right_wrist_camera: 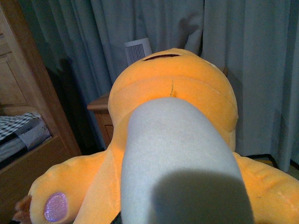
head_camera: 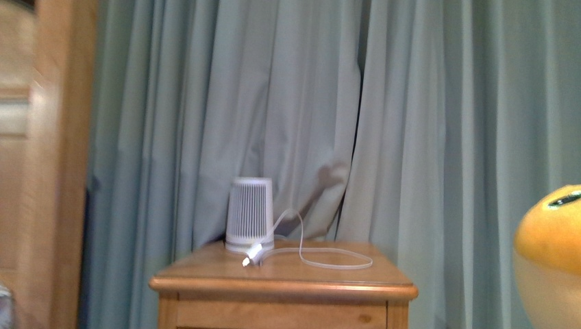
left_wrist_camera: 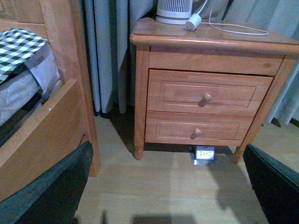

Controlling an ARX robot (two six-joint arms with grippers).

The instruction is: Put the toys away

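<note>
There is one orange-yellow soft plush toy [right_wrist_camera: 173, 79]. One wooden bedside table [left_wrist_camera: 210, 58] has two drawers [left_wrist_camera: 173, 91] [left_wrist_camera: 166, 128], each with one round knob [left_wrist_camera: 207, 98] [left_wrist_camera: 197, 132]; it carries one white ribbed cylindrical appliance [head_camera: 250, 212] and one white cable [head_camera: 336, 259].

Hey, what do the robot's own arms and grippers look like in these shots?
Only the left gripper shows. Its two fingers are broad, dark, near-black slabs with a matte surface and a faint greenish tint, and no markings or cables are in sight. The right gripper is hidden by the orange plush toy filling its wrist view. The front view shows neither arm.
</note>
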